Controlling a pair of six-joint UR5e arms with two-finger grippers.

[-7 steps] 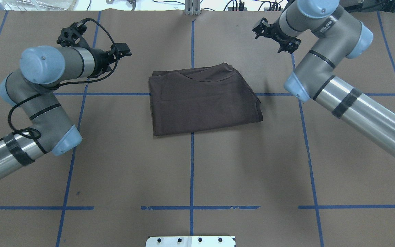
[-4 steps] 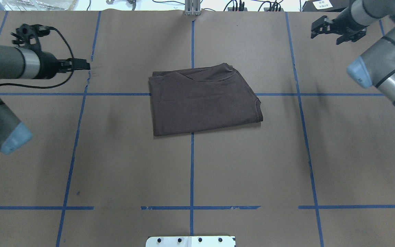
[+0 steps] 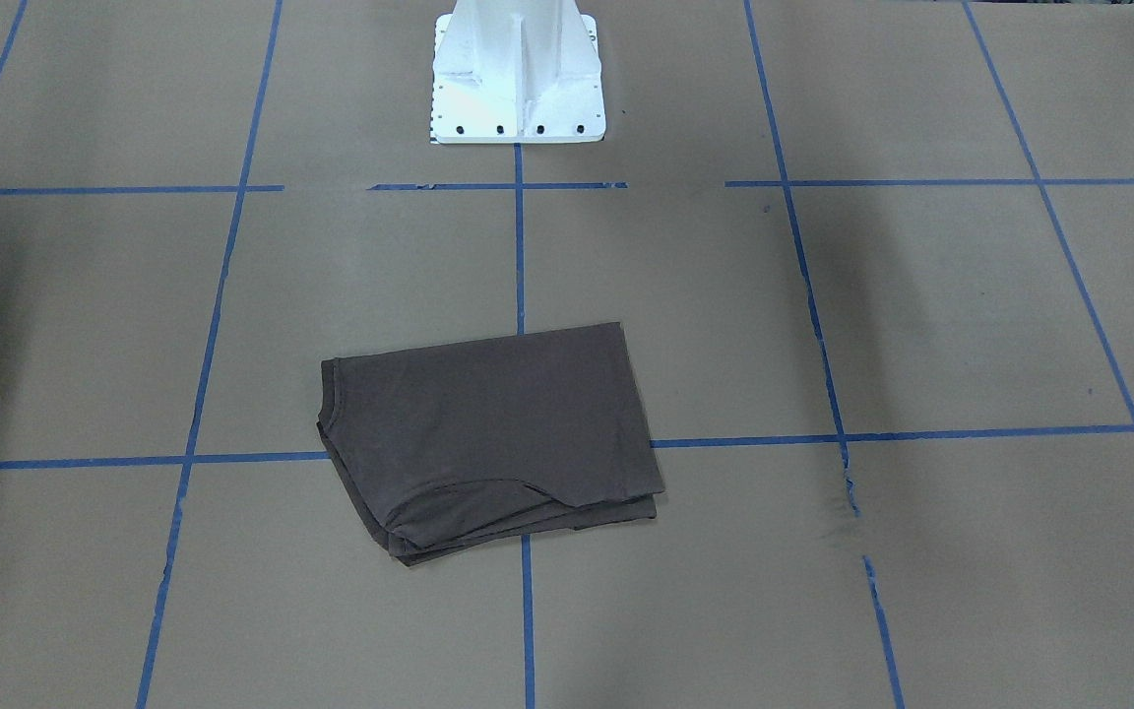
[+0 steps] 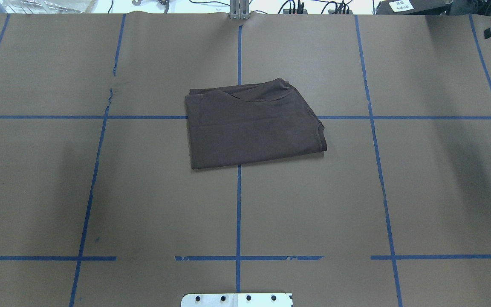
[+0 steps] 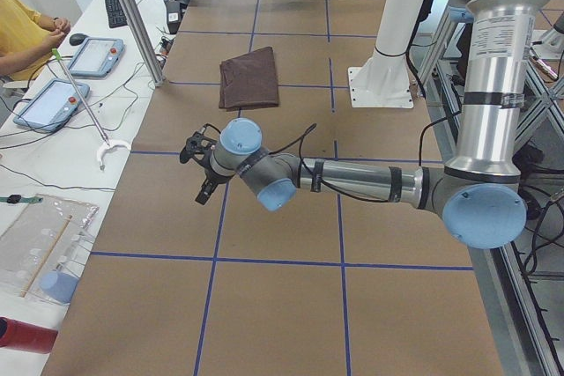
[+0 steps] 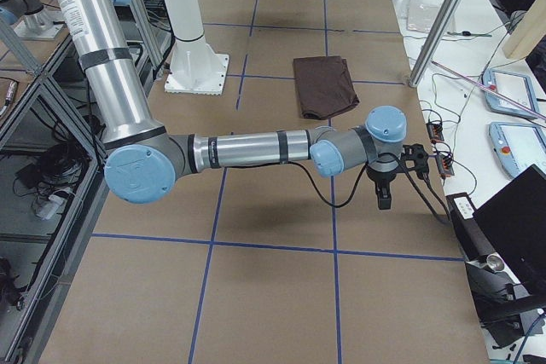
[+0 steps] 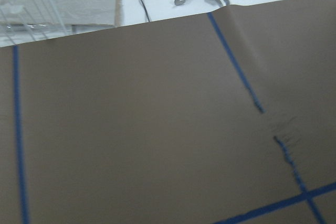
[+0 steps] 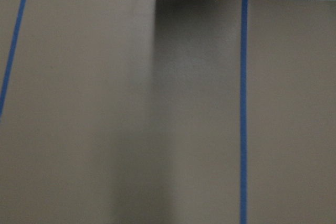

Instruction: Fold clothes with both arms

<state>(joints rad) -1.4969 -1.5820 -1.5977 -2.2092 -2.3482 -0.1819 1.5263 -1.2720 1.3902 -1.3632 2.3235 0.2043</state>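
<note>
The t-shirt (image 4: 252, 125) is lying folded just above the overhead frame's centre, apparently finished, so the left gripper (image 5: 198, 171) and right gripper (image 6: 397, 180) are hanging clear toward the side edges; whether either is clenched or released, I cannot tell

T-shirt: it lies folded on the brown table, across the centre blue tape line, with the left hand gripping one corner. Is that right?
Not quite. No hand grips the t-shirt. The left hand hangs over bare table well away from it, as the exterior left view shows. The rest holds: the shirt lies folded on the brown table, across the centre blue tape line.
</note>
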